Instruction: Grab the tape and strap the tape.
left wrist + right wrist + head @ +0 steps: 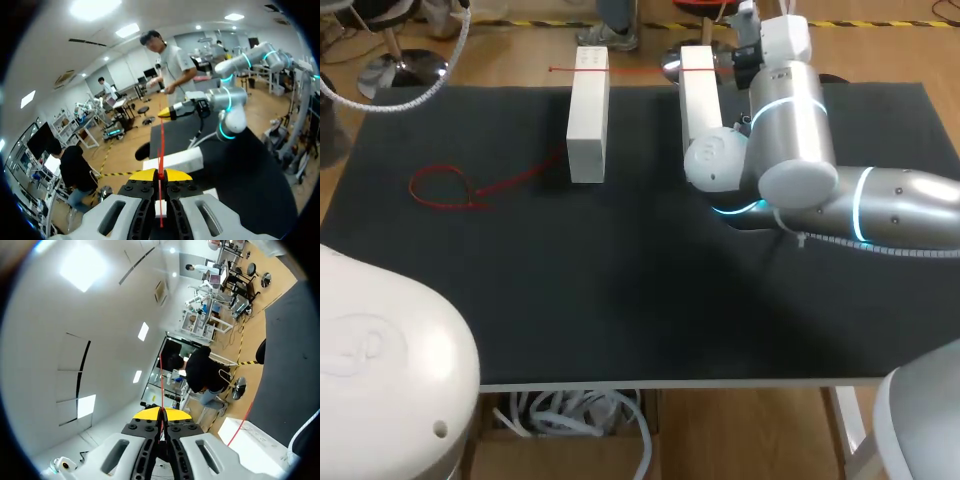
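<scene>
A thin red tape runs taut across the far tops of two white blocks, the left block and the right block. My right gripper sits at the tape's right end behind the right block. In the right wrist view that gripper is shut on the red tape. In the left wrist view my left gripper is shut on the red tape, which stretches ahead to my right gripper. A white block lies just ahead. The left gripper does not show in the head view.
A second red strip forms a loop on the black table at the left, its tail reaching toward the left block. My right arm lies across the table's right side. A white cable shows beside the right gripper.
</scene>
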